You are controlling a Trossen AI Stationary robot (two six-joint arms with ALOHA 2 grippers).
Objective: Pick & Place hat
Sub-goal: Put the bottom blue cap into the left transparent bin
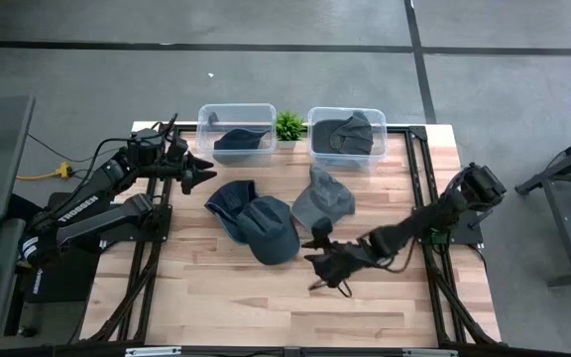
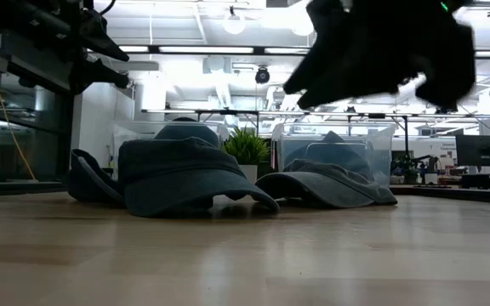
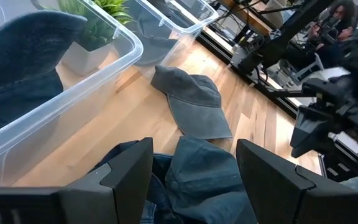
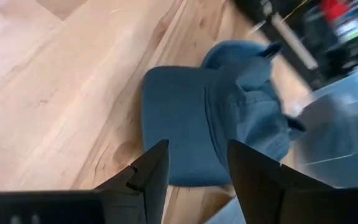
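Observation:
Three caps lie on the wooden table. A blue cap (image 1: 271,230) (image 2: 185,174) (image 4: 216,124) rests on its brim, overlapping a darker blue cap (image 1: 228,201) (image 2: 88,178). A grey cap (image 1: 323,195) (image 2: 330,183) (image 3: 194,102) lies to their right. My right gripper (image 1: 312,248) (image 4: 197,174) hovers open above the table, just right of the blue cap and pointing at it. My left gripper (image 1: 204,169) (image 3: 194,177) is open and raised near the left bin, above the dark blue cap.
Two clear plastic bins stand at the far edge. The left bin (image 1: 237,132) (image 3: 55,93) holds a dark cap and the right bin (image 1: 346,136) holds a grey one. A small green plant (image 1: 288,125) (image 2: 247,146) stands between them. Bare wood stretches along the near side (image 1: 266,307).

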